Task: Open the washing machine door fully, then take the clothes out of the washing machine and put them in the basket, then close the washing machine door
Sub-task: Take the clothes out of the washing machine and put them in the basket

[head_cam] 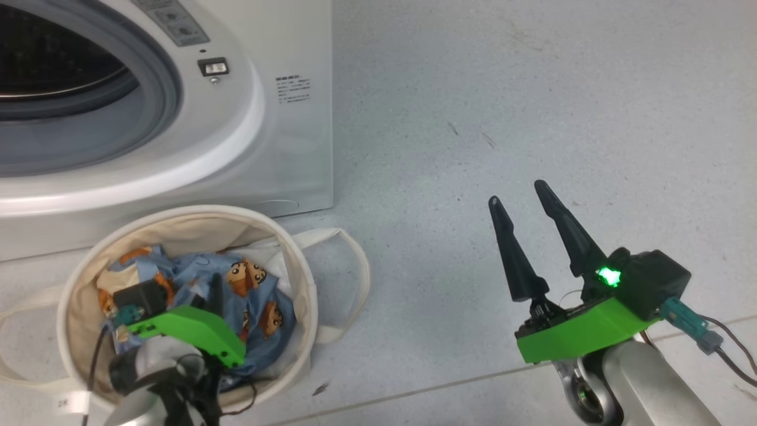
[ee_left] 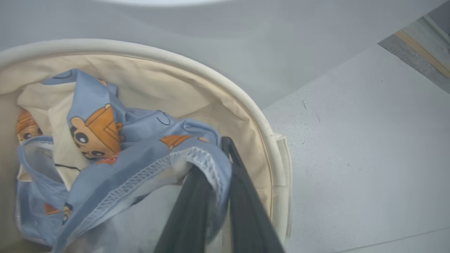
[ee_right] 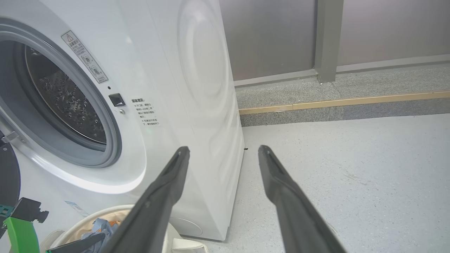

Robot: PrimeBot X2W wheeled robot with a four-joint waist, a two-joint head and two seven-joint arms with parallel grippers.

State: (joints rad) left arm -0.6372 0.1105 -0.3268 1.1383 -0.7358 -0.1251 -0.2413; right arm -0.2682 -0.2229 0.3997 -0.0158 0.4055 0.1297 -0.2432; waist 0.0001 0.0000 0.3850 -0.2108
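- The clothes [ee_left: 140, 140] are located inside the basket [ee_left: 225, 84], which stands on the floor [head_cam: 532, 89] directly in front of the washing machine [head_cam: 284, 148].
- The fabric is light blue, printed with orange-brown cartoon faces and finished with a stitched hem. It is crumpled into a loose heap over a pale lining sheet [ee_left: 61, 140].
- No single long axis is presented by the heap. One hemmed edge is drawn into a band that runs, in the left wrist view, from the lower left up to the fingers [ee_left: 246, 196].
- The left gripper [ee_left: 214, 160] is positioned inside the basket, fingers directed downward into it. Its jaws are held nearly together, with the hemmed edge pinched between them.
- The basket is round and made of cream canvas, with its mouth facing up. Its loop handles [head_cam: 352, 266] are laid out on the floor to either side.
- The right gripper [head_cam: 516, 193] is held above bare floor to the robot's right, well apart from the basket. Its jaws are spread wide and empty.
- The drum opening [ee_right: 66, 102] is uncovered. Perforated steel is seen behind a grey gasket [ee_right: 112, 140].
- The washing machine door [ee_right: 7, 175] is seen as a dark curved rim at the left edge of the right wrist view, swung clear of the opening.
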